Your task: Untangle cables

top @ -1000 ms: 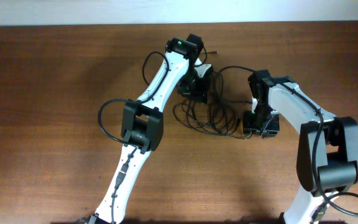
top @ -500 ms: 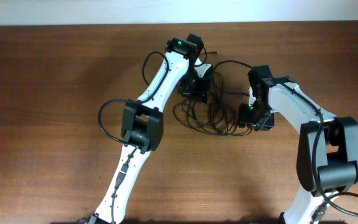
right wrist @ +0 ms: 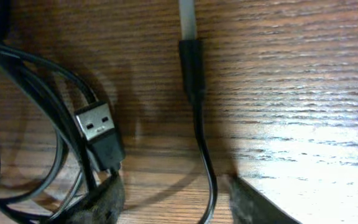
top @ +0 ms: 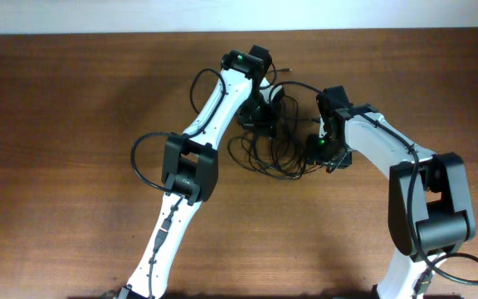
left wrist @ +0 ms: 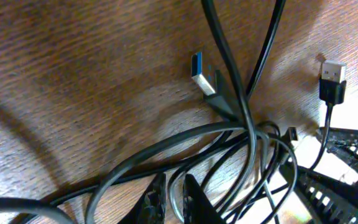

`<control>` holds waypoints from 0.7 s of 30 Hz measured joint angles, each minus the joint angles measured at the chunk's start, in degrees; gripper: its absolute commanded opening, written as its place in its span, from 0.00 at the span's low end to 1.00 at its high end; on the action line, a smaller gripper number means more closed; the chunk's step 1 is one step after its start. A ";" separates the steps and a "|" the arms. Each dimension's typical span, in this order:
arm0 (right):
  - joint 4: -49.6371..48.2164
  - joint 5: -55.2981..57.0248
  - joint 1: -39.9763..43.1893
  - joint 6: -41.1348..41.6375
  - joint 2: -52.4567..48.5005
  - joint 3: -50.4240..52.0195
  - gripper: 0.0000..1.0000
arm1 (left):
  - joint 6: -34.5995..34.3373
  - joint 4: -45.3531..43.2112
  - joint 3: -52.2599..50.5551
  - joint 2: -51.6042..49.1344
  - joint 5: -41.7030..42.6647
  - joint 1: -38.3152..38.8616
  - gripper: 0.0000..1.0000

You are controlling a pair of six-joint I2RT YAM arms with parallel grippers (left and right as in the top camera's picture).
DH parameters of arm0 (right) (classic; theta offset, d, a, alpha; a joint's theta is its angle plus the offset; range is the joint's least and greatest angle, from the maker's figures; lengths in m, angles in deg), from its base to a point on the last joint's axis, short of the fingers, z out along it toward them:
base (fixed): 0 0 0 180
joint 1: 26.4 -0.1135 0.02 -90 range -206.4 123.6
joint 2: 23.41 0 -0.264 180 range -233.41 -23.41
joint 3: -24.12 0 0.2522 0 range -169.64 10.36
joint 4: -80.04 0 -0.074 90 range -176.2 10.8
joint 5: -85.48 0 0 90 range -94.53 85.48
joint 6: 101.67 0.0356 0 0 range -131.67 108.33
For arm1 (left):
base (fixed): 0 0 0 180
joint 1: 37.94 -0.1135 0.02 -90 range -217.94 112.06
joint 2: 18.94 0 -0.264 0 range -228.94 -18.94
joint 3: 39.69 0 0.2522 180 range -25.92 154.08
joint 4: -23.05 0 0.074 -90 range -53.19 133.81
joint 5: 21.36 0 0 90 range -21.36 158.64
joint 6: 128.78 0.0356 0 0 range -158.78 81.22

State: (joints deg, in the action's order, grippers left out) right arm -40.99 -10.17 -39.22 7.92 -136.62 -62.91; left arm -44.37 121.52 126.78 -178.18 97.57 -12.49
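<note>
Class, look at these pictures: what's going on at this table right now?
Two robot arms are working on a tangle of thin black cables on a wooden table. The left hand sits low in the pile, apparently pinching one strand. The right hand is open, straddling a loose cable end beside a USB plug. The cables are still tangled.

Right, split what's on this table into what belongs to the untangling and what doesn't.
Part of the job:
- thin black cables, tangled in loose loops between the two arms
- blue-tongued USB plug on one of them
- silver USB plug on another

Not part of it:
- wooden table
- thicker black cable looped off the left arm, part of the robot's own wiring
</note>
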 measured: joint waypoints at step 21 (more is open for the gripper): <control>1.64 8.26 -3.63 3.93 -0.28 0.13 0.56 | -0.02 -0.04 0.00 0.00 -0.07 0.00 0.02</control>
State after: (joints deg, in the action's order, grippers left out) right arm -39.35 -1.91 -42.84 11.86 -136.91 -62.78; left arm -44.39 121.48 126.78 -178.18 97.50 -12.49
